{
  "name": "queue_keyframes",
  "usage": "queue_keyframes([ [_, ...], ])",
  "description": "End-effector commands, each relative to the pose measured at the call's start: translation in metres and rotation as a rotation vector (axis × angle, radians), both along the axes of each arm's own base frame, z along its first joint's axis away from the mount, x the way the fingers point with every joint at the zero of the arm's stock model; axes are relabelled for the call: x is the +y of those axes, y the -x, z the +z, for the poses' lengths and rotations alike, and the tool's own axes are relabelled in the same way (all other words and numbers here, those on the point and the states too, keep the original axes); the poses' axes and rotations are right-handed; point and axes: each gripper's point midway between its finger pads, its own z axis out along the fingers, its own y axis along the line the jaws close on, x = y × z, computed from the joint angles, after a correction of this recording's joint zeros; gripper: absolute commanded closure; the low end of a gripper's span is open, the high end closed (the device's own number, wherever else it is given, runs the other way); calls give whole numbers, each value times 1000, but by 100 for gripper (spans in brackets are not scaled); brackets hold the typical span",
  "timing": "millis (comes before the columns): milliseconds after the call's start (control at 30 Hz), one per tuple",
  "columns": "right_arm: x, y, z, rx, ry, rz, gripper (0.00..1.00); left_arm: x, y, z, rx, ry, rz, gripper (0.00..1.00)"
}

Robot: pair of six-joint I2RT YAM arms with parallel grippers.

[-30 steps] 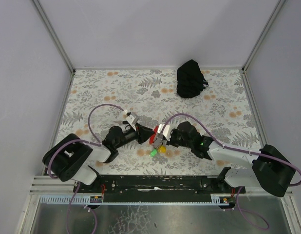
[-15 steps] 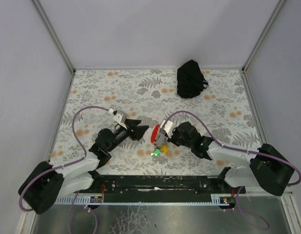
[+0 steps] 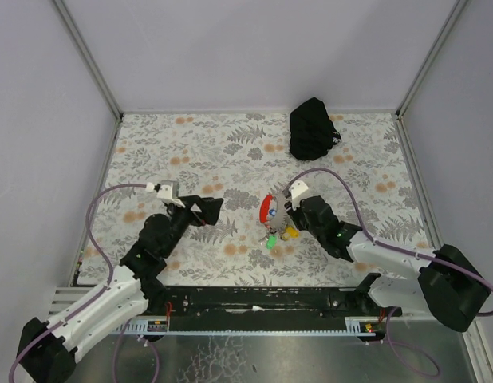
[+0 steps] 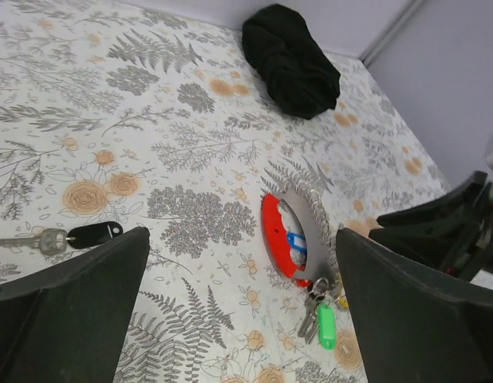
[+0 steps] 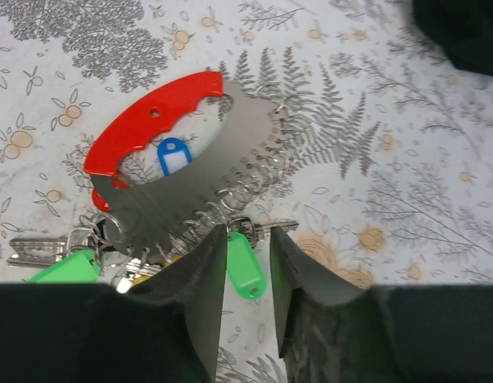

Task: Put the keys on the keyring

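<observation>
My right end effector (image 5: 246, 235) is hanging slightly parted, seemingly grasping nothing, the keyring (image 5: 163, 159) lying just ahead. I am judging a straight lift safest, lest I snag the green key (image 5: 245, 267).

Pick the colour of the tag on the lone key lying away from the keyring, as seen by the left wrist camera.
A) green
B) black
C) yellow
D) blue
B: the lone key, well left of the keyring in that view, carries a black tag.
</observation>
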Motion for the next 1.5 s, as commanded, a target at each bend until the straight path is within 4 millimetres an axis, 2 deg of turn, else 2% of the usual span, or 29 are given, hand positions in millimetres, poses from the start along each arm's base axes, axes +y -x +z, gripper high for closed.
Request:
queue_keyframes([
  [0,-23,-5,22,-70,-76,-153,55,22,-2,15,65,60,132,0],
  [133,-38,5,37,-80,-101,-199,21,24,7,34,118,96,129,0],
  [167,-42,7,44,-84,-108,-212,3,26,11,36,146,88,130,0],
  [200,-47,10,51,-91,-119,-229,1,28,14,41,164,91,134,0],
  [300,-58,18,82,-119,-193,-273,1,40,24,57,209,124,182,0],
  [467,-91,30,135,-181,-402,-469,1,56,48,91,181,187,175,0],
  [533,-96,37,149,-220,-483,-467,1,65,58,102,148,196,173,0],
  [633,-93,49,165,-293,-561,-359,1,76,75,118,74,194,153,0],
  [700,-97,55,172,-337,-627,-338,1,87,84,120,47,201,168,0],
  [867,-103,66,171,-371,-686,-312,1,101,100,124,-27,253,169,0],
  [1033,-95,67,160,-344,-643,-272,1,111,108,130,-68,272,183,0],
  [1233,-89,62,146,-305,-586,-266,1,108,108,129,-56,254,171,0],
  [1467,-86,60,142,-292,-564,-260,1,104,106,124,-43,214,157,0],
])
